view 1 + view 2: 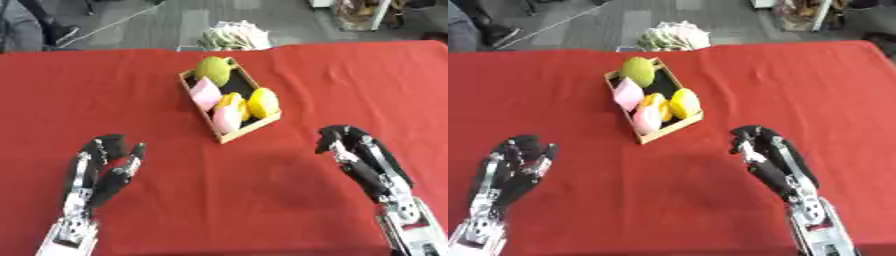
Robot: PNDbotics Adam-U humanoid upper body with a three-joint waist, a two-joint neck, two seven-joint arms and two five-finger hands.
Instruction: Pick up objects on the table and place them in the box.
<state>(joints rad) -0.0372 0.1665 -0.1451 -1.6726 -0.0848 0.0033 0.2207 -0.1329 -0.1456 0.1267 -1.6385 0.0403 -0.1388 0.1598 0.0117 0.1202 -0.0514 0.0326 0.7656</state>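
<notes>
A small wooden box stands on the red table, set at an angle. Inside lie a green round fruit at the far end, a pink block, a yellow lemon-like fruit, a second pink piece and something orange-yellow between them. My left hand rests at the lower left, fingers curled and pointing forward, holding nothing. My right hand is at the lower right, its fingers slightly bent at the tips, empty, a short way right of the box's near corner.
The red tablecloth covers the whole work area. Beyond its far edge on the grey floor lies a pale striped bundle. A person's leg and shoe show at the top left, away from the table.
</notes>
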